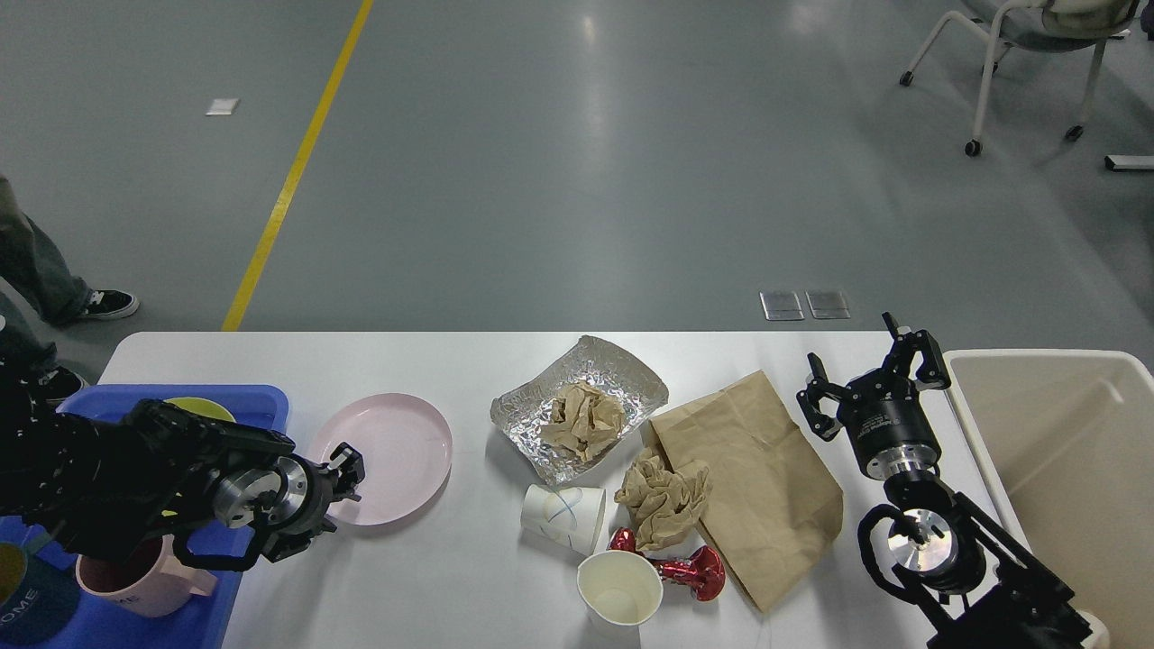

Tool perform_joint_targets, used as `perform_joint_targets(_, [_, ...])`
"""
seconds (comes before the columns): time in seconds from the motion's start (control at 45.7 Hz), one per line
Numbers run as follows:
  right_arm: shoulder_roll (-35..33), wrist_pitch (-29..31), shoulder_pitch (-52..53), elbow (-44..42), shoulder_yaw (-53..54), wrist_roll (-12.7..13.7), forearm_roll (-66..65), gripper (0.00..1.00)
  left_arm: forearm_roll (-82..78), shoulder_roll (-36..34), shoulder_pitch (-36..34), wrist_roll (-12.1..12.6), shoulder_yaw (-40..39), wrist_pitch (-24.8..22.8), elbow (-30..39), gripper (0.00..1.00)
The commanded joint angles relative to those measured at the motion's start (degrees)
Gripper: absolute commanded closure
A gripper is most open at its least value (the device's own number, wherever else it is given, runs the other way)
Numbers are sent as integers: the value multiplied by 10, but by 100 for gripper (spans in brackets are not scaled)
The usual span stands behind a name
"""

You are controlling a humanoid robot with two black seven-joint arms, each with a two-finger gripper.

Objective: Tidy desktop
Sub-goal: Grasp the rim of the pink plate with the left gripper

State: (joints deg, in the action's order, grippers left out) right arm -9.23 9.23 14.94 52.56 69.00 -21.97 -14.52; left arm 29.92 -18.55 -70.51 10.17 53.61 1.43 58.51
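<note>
White desk (451,577) fills the lower half of the head view, its far edge running across the middle of the frame.

Left end effector (347,470) sits at the 8 o'clock rim of the pink plate (389,457), seen dark and end-on; cannot tell whether its fingers are apart or closed, or whether they touch the rim. The left arm comes in over the blue tray (257,406) at the desk's 9 o'clock edge. On the tray: a pink mug (135,581), a yellow-green dish (200,408) partly hidden by the arm, and a dark blue cup (27,608) cut off at the frame corner.

Desk centre: a crumpled foil tray (622,370) holding a wad of brown paper (583,419). At its 4 o'clock, a flat brown paper bag (766,487). A second brown paper wad (663,500) lies on the bag's 9 o'clock edge. At 6 o'clock of the foil: a paper cup on its side (563,516), an upright white paper cup (619,590), and a red shiny wrapper (690,570) just beside the upright cup.

Right end effector (873,380), fingers spread and empty, hovers between the bag and the beige bin (992,487) at the desk's 3 o'clock edge.
</note>
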Motion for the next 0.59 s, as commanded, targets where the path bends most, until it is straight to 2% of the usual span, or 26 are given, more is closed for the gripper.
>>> perform_joint_targets(0.0, [0, 0, 0, 0, 0, 0, 0, 0, 2, -1, 1, 1, 0, -1, 0, 66])
perform_joint_targets(0.219, [0, 0, 0, 0, 0, 0, 0, 0, 3, -1, 9, 2, 0, -1, 0, 67])
perform_joint_targets(0.306, [0, 0, 0, 0, 0, 0, -1, 0, 5, -1, 9, 2, 0, -2, 0, 71])
perform_joint_targets(0.394, [0, 0, 0, 0, 0, 0, 0, 0, 5, -2, 8, 3, 0, -3, 0, 79])
perform_joint_targets(0.503, [0, 0, 0, 0, 0, 0, 0, 0, 5, -2, 8, 3, 0, -14, 0, 99])
perform_joint_targets(0.569, [0, 0, 0, 0, 0, 0, 0, 0, 5, -3, 7, 3, 0, -32, 0, 100])
